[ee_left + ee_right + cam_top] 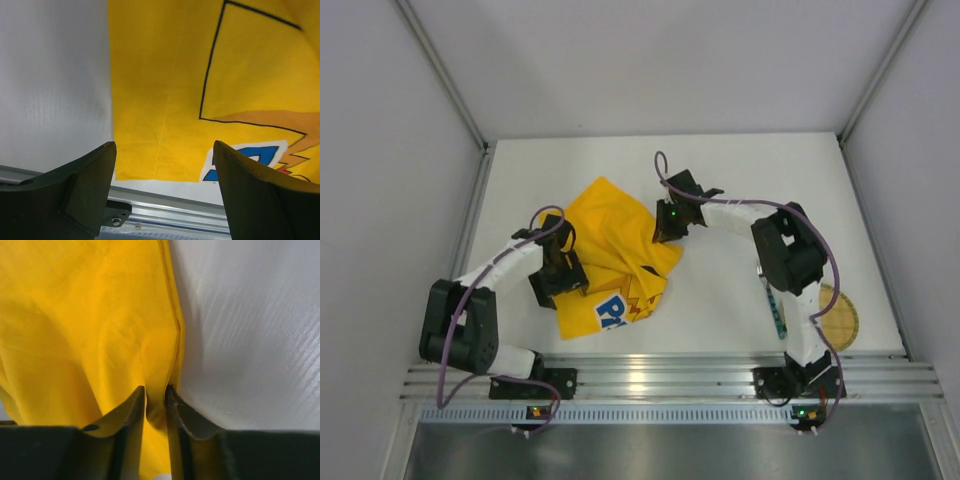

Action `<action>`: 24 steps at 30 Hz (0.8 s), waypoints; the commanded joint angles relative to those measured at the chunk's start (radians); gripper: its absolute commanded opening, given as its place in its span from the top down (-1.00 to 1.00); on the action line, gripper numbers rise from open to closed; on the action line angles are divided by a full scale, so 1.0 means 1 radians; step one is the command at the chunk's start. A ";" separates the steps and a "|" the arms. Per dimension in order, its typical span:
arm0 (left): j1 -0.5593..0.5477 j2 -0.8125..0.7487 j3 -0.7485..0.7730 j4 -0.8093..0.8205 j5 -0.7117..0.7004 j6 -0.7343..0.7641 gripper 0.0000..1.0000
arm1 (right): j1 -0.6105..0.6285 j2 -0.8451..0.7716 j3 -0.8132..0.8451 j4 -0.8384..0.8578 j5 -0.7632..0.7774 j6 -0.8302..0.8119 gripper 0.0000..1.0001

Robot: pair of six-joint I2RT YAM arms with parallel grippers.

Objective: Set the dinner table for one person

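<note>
Status: right tool is pressed together on the hem of the yellow cartoon-print cloth mat, pinching its far-right edge, I judge to pull the rumples flat. Left tool is spread over the mat's near-left edge and grips nothing. It looks staged to grab that side as a counter-hold. Mat lies crumpled mid-table, folded on itself near the print. White table spans under everything. Round tan disc and slim utensil sit by my right base, likely for placing once the mat is flat.
</note>
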 commanded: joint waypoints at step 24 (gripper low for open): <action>0.041 0.612 0.567 0.056 -0.051 0.123 1.00 | -0.359 -0.321 -0.274 -0.190 0.237 -0.078 1.00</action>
